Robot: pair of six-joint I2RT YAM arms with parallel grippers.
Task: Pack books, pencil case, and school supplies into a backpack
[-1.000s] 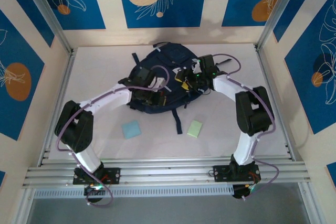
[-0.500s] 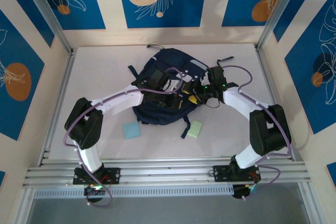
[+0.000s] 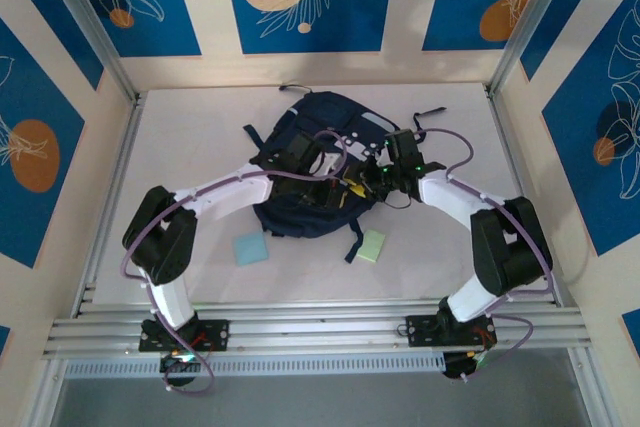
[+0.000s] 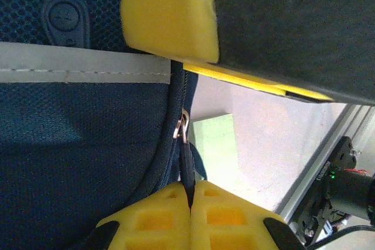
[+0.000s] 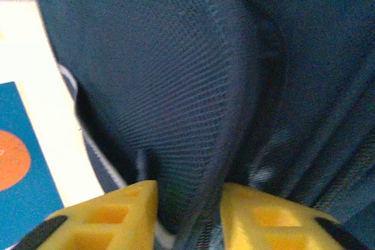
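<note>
Navy mesh of the large fabric backpack (image 5: pixel 176 74) sits pinched in the right gripper (image 5: pixel 188 200); close up, the left gripper (image 4: pixel 190 194) clamps its black zip pull (image 4: pixel 186 165). From above, both arms bend inward.

Backpack (image 3: pixel 335 112) reads navy mesh on my feed, with a pale grey stripe (image 4: pixel 88 69) and a black zipper pull (image 4: pixel 186 165) on a silver ring (image 4: pixel 183 127). Near side of the backpack I've got a light blue pad (image 3: pixel 250 247) and a pale green pad (image 3: pixel 371 245) on the white table (image 3: pixel 190 147). Left gripper (image 4: pixel 190 190) and right gripper (image 5: pixel 187 200) pads are yellow; walls (image 3: pixel 300 7) are blue with white leaf lines and orange discs.
</note>
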